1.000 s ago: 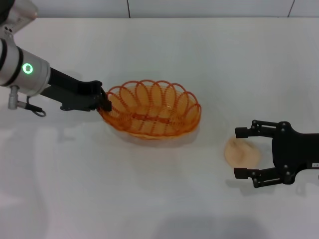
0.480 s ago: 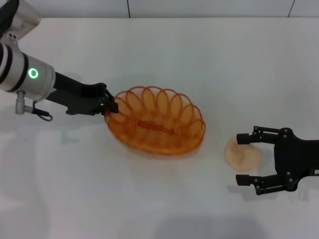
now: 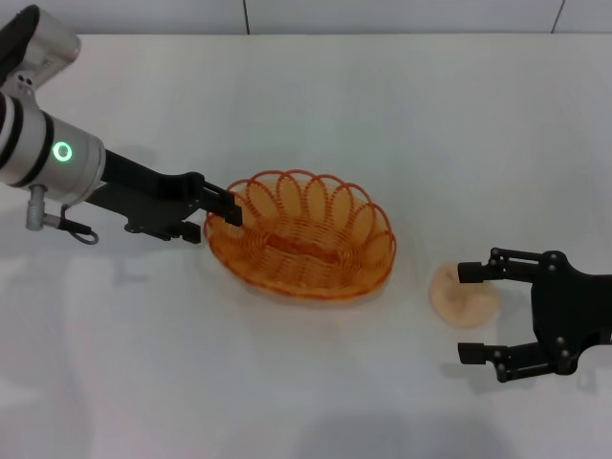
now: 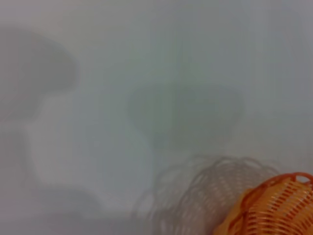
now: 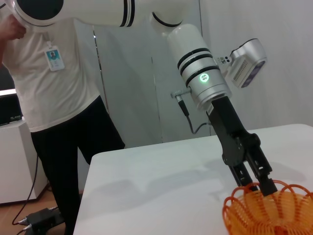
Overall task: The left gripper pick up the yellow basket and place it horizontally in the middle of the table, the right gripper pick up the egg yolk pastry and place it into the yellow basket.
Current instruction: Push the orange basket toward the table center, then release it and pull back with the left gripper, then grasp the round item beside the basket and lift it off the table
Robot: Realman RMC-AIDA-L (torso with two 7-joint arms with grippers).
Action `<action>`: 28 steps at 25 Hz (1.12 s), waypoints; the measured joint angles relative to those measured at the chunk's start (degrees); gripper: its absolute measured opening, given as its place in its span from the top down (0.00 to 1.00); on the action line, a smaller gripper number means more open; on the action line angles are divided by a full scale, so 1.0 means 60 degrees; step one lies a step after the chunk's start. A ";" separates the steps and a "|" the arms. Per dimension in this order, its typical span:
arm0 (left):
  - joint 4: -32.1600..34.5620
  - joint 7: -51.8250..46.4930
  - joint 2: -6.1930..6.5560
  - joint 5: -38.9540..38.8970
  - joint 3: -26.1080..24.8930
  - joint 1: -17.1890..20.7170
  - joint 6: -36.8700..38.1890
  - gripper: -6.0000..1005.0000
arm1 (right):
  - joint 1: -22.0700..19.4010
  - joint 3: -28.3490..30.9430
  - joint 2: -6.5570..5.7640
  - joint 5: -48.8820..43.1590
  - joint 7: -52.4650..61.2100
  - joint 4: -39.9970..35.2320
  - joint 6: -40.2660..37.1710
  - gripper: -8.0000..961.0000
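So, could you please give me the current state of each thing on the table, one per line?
yellow basket: upright on the table, empty.
left gripper: opening at the basket's rim.
egg yolk pastry: resting on the table, outside the basket, not gripped.
right gripper: open, fingers well above the pastry.

The left gripper (image 3: 229, 212) has carried the yellow basket (image 3: 304, 234) rightward and nearer, and it now sits level on the worktop (image 3: 316, 105). The right gripper (image 3: 474, 314) has drawn back right and nearer, leaving the egg yolk pastry (image 3: 463, 295) on the table.
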 joint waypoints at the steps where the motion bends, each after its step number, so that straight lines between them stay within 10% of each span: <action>1: 0.0035 0.0041 0.0024 0.0000 0.0002 0.0000 0.0057 0.53 | 0.0003 0.0001 -0.0001 0.0000 0.0000 -0.0002 0.0000 0.09; 14: 0.1262 0.1622 0.0168 -0.0312 -0.0036 0.0392 0.0498 0.15 | 0.0082 0.0325 -0.0048 0.0006 0.0253 -0.0021 -0.0010 0.09; 28: 0.1344 1.1194 0.0342 -0.6771 -0.0219 0.3201 0.1391 0.14 | -0.0006 0.0527 -0.0297 -0.0111 0.1396 -0.0443 0.0133 0.09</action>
